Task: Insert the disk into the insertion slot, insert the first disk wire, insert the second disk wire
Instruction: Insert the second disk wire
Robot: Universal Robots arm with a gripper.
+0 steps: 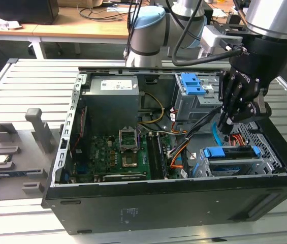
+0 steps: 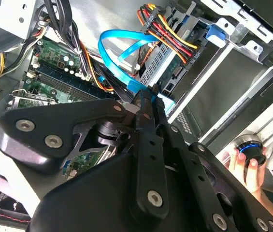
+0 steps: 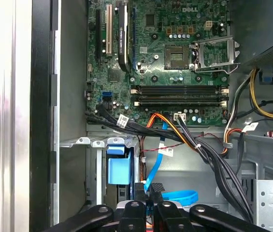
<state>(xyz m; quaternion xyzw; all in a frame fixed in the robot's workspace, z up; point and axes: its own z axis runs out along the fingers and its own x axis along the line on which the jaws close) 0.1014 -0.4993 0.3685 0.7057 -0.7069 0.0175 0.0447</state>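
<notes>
Blue and flat, the second disk wire (image 2: pixel 119 48) loops up beside the disk (image 1: pixel 228 154), which already sits in the insertion slot (image 1: pixel 265 162). The gripper (image 2: pixel 150 99) hangs just behind the disk, fingers pinched shut on the blue wire's plug. The first disk wire (image 2: pixel 167 36) reaches the disk's back.
</notes>
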